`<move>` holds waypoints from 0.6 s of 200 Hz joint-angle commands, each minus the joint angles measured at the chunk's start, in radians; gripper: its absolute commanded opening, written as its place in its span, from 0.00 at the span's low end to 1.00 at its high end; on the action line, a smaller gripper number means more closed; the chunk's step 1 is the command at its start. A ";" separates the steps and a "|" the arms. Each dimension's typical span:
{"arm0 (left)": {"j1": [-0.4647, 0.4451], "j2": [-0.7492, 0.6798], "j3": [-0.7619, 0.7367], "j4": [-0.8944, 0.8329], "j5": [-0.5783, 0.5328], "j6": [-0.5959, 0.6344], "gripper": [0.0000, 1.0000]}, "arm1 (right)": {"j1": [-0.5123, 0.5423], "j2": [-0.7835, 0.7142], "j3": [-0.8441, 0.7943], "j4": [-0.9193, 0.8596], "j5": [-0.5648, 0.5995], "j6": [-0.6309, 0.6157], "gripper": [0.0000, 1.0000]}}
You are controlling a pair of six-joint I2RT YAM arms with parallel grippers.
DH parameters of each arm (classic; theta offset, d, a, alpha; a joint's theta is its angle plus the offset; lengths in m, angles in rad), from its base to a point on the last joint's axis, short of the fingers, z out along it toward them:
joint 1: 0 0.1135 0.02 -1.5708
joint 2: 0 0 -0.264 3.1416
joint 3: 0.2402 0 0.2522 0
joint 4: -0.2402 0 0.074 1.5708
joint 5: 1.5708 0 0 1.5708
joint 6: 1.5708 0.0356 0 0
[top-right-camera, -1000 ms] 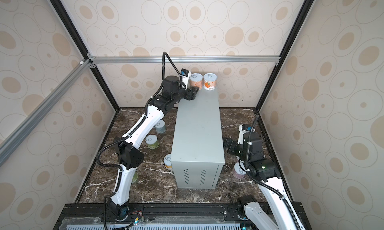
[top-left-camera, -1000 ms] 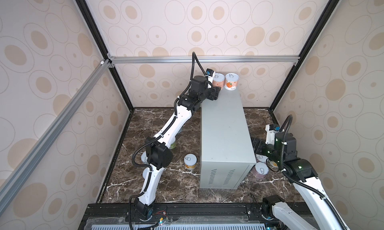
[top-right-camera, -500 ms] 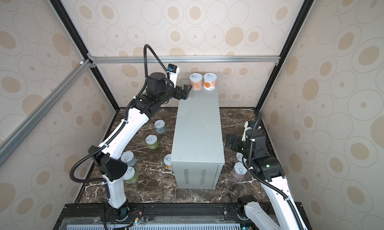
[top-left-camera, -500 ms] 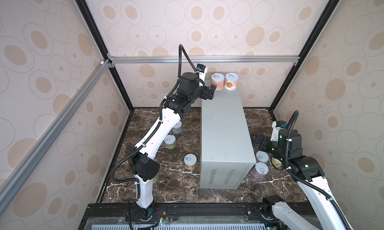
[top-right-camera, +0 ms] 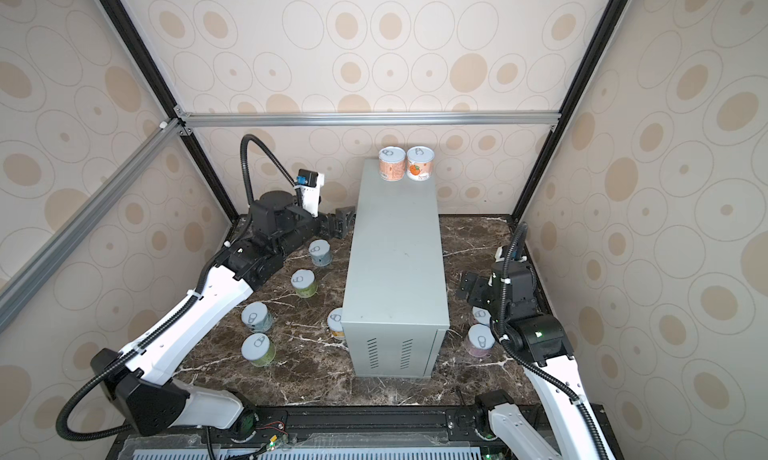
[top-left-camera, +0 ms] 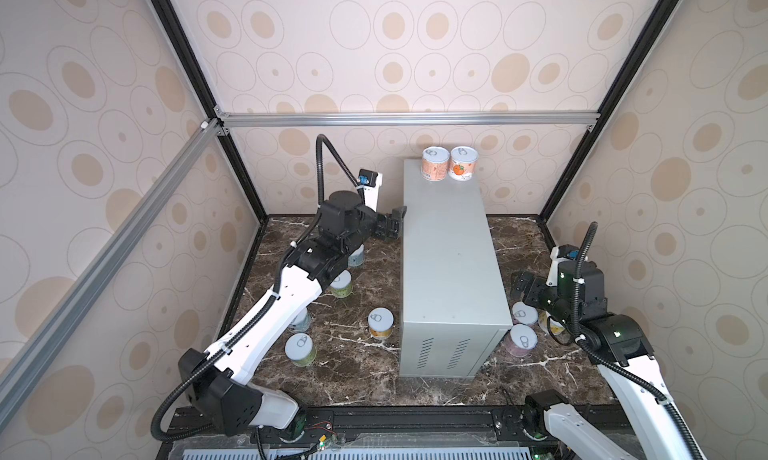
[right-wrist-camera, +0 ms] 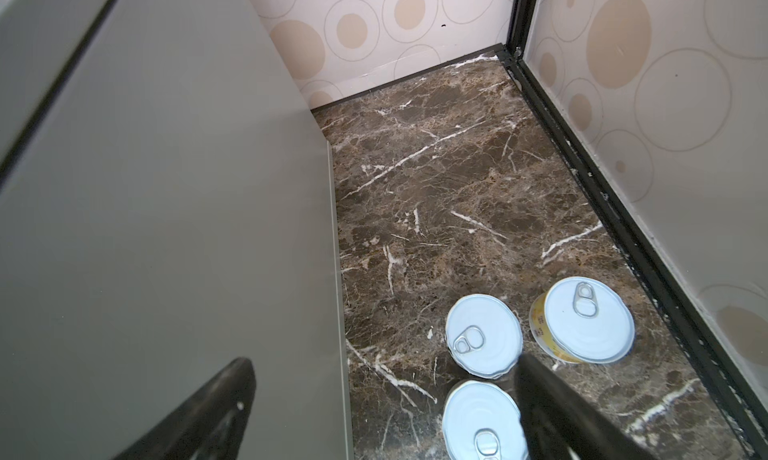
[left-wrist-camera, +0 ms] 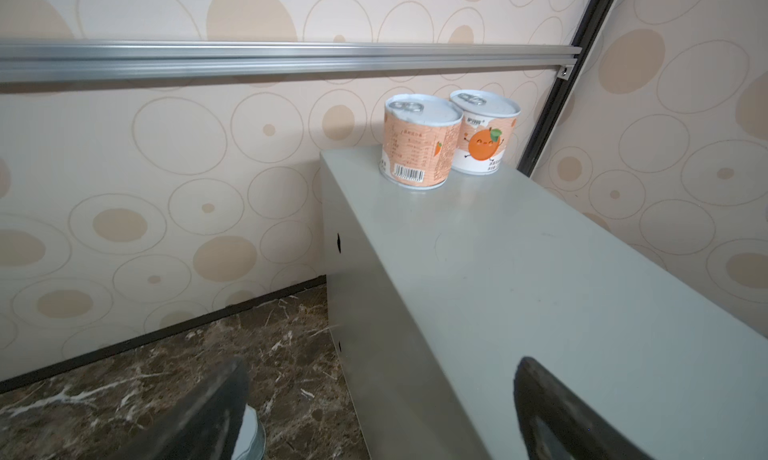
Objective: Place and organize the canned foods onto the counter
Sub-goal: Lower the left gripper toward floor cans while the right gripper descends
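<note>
Marble surface point(top-left-camera: 365, 379), dark brown and white-veined, carries the long light-grey metal box point(top-left-camera: 449, 250), the table. Beside its far end the left gripper point(top-left-camera: 395, 225), and at its right flank the right gripper point(top-left-camera: 524, 285), show fingers spread, holding nothing. Two short orange-labelled cans point(top-left-camera: 435, 164) stand touching at the table's far edge, probably leaving room for rows. The eight silvery-lidded cans point(top-right-camera: 304, 283) sit on the marble, five left, three right. Only the right wrist view shows the yellow-labelled can point(right-wrist-camera: 588, 318) plainly.

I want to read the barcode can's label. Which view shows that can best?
The left wrist view: the barcode can stands close, label facing the camera. In both top views it is small, on the counter's far end. The right wrist view lacks it.
</note>
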 commanded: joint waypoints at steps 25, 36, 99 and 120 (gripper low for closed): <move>0.005 -0.194 -0.229 0.033 -0.090 -0.085 0.99 | -0.005 -0.029 -0.095 -0.027 0.029 0.029 1.00; 0.005 -0.237 -0.289 0.040 -0.094 -0.110 0.99 | -0.012 -0.037 -0.127 -0.015 0.010 0.045 1.00; 0.003 -0.367 -0.573 0.048 -0.110 -0.238 0.99 | -0.060 -0.037 -0.277 -0.006 -0.032 0.089 0.99; 0.003 -0.391 -0.671 0.069 -0.137 -0.270 0.99 | -0.067 -0.031 -0.312 -0.016 -0.033 0.109 1.00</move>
